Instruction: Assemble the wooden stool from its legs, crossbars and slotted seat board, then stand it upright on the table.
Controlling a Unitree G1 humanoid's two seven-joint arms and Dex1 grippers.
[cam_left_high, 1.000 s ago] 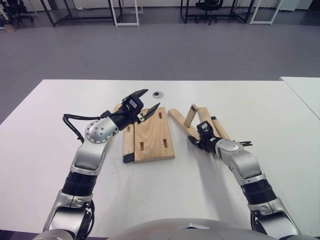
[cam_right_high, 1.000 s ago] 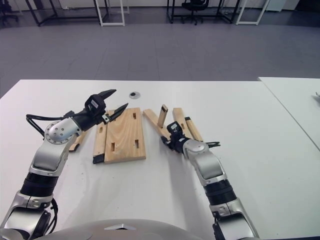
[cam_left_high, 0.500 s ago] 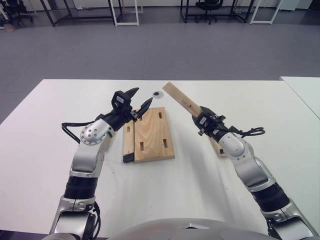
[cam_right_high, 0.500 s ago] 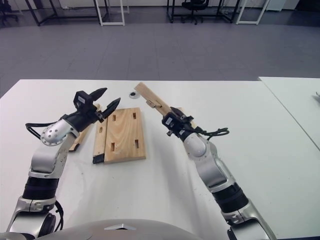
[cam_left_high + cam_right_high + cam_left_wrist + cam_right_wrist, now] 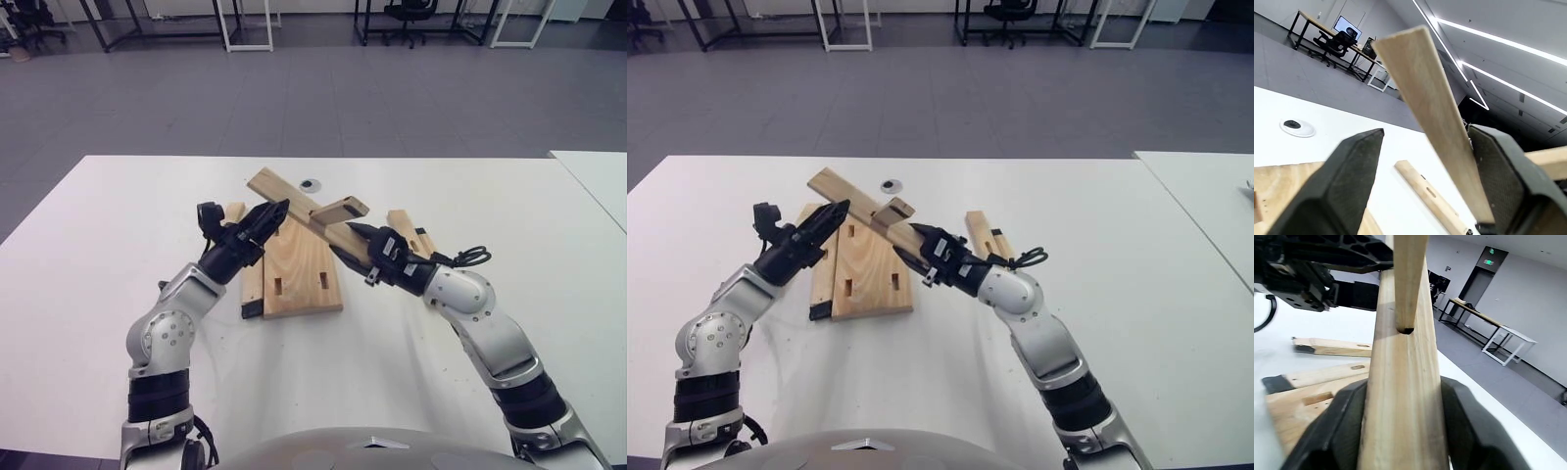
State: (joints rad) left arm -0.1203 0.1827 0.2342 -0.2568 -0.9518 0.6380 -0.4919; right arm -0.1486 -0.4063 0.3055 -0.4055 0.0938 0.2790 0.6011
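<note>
On the table (image 5: 88, 235) the slotted seat board (image 5: 304, 279) lies flat below both sets of fingers. The right gripper (image 5: 345, 242) is clamped on a raised leg (image 5: 292, 199), and a crossbar (image 5: 340, 210) is plugged into the leg just beyond its fingertips. The left gripper (image 5: 269, 221) has its fingers apart, astride the leg's far end.

Leg (image 5: 292, 200), seat board (image 5: 300, 281) pale wood; table (image 5: 88, 255) white.

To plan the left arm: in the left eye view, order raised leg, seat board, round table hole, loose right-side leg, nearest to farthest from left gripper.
1. Raised leg, between the left gripper's fingers.
2. Seat board, just below.
3. Round hole, behind.
4. Loose leg, far right.
</note>
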